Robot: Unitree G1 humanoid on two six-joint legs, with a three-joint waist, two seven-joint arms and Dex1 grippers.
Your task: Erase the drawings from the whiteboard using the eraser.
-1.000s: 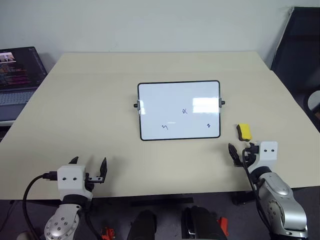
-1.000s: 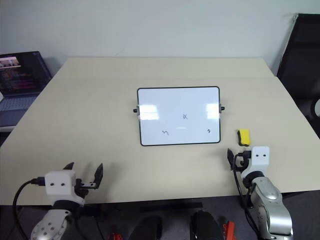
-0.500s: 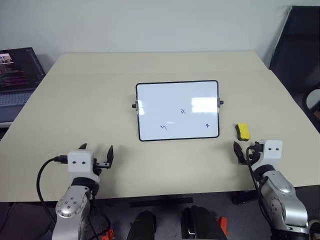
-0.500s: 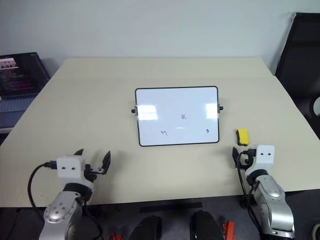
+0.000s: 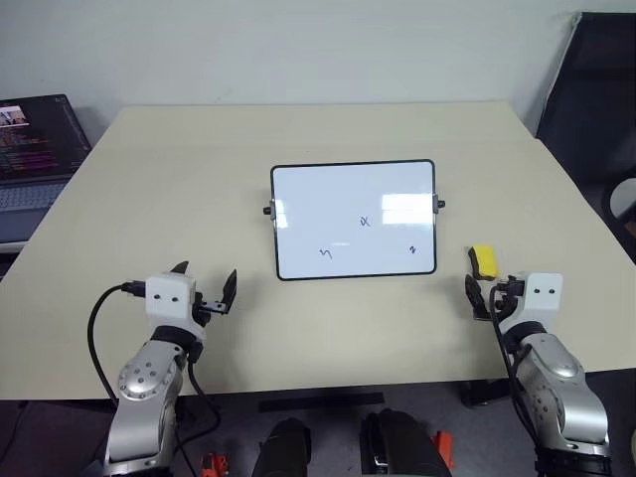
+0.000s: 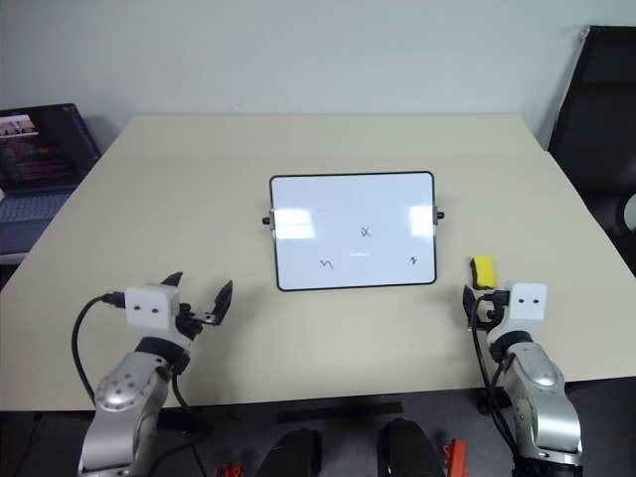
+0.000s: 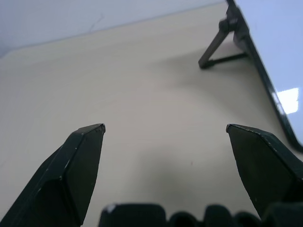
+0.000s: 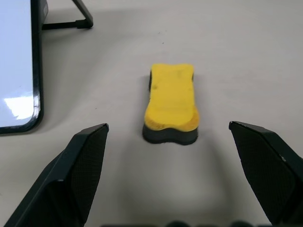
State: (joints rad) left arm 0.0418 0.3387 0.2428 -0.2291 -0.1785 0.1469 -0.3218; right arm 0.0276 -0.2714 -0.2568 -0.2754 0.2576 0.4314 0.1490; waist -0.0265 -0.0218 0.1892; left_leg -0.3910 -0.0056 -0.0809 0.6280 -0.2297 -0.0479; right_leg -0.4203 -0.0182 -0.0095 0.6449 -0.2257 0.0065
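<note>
Beige tabletop [image 5: 179,189] from the head — whiteboard [image 5: 354,219] mid-table, three drawings [image 5: 365,222] intact, eraser [image 5: 483,260] untouched just right of it. Left claw [image 5: 206,291] has pushed forward, gaping empty. Laptop [image 5: 35,149] sits far left, nothing blocks. Right wrist — right claw [image 8: 168,137] wide, eraser dead ahead; the pickup looks next.
</note>
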